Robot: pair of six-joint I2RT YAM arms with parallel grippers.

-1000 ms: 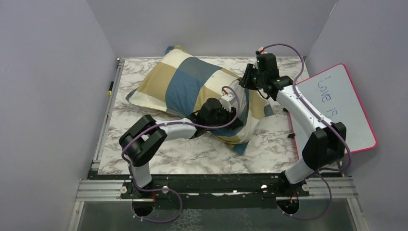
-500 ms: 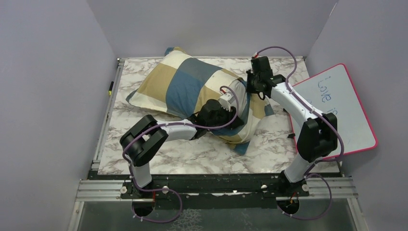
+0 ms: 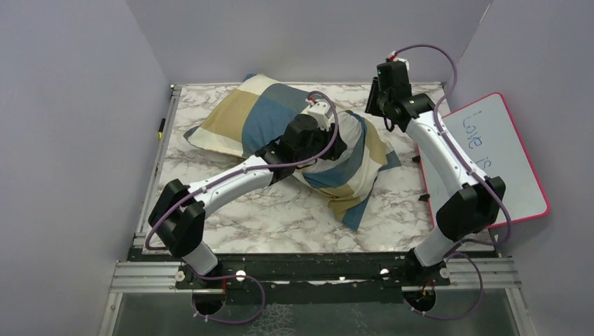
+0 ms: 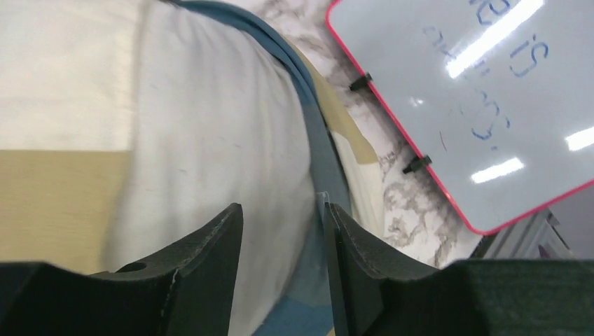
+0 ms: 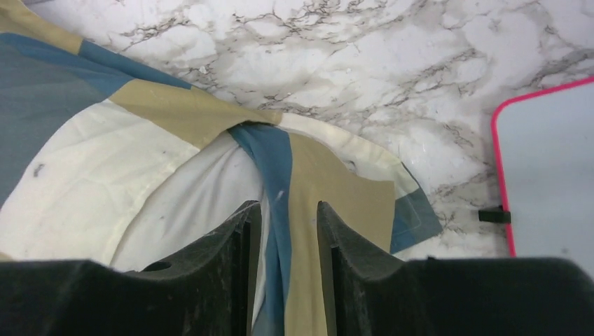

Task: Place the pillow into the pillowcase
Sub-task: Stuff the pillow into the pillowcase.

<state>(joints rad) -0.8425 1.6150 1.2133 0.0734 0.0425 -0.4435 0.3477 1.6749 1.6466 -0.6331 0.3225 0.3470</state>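
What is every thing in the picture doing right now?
pillow: mostly covered, white end showing.
pillowcase: pulled over the pillow, mouth open.
whiteboard: lying flat, blue writing on it.
left end effector: open, over the pillow.
right end effector: open, holding nothing.

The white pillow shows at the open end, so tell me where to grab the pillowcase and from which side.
Pinch the loose blue hem fold of the pillowcase at its open end, coming from the whiteboard side. There the cloth stands up as a thin ridge over the pillow. Elsewhere it lies stretched over the plump filling, likely too smooth to pinch.
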